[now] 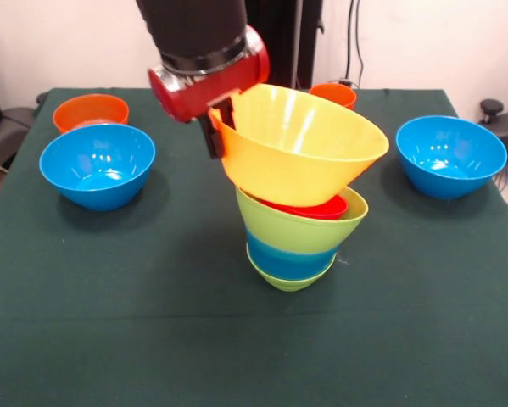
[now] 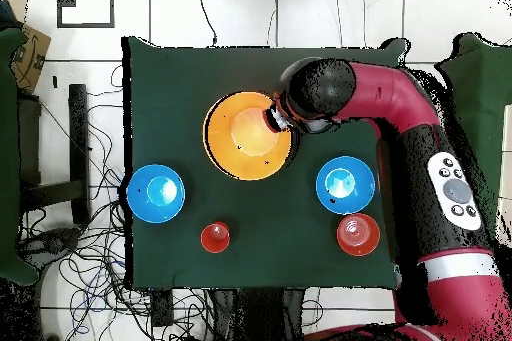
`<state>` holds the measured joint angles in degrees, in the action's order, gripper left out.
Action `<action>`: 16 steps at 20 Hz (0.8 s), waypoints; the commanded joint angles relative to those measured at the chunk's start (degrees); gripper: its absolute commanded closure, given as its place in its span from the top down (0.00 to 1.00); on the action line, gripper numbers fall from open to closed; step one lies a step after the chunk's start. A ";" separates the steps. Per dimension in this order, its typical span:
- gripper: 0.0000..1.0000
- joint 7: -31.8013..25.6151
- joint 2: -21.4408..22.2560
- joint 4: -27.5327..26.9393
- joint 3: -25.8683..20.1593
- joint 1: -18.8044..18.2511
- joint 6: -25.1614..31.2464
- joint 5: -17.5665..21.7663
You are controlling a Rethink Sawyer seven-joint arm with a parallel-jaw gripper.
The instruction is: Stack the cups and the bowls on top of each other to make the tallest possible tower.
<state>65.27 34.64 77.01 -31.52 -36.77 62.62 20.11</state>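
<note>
My gripper is shut on the left rim of the large yellow bowl, which hangs tilted over the tower. The tower is a small green bowl at the bottom, then a blue bowl, a lime bowl and a small red bowl inside it. The yellow bowl's base meets the red bowl; I cannot tell whether it rests on it. From overhead the yellow bowl hides the tower, with the gripper at its right rim. An orange cup stands at the back.
Two loose blue bowls stand either side of the tower, one left and one right. An orange bowl sits behind the left one. Overhead: blue bowls, orange bowl, orange cup.
</note>
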 commanded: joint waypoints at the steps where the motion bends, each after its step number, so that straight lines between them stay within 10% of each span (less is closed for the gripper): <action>1: 0.00 -5.29 2.15 3.01 1.03 -0.59 2.41 3.70; 16: 0.00 -1.67 -1.86 -0.58 0.97 1.97 5.28 2.40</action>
<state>65.27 36.48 77.01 -31.52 -36.81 62.62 20.58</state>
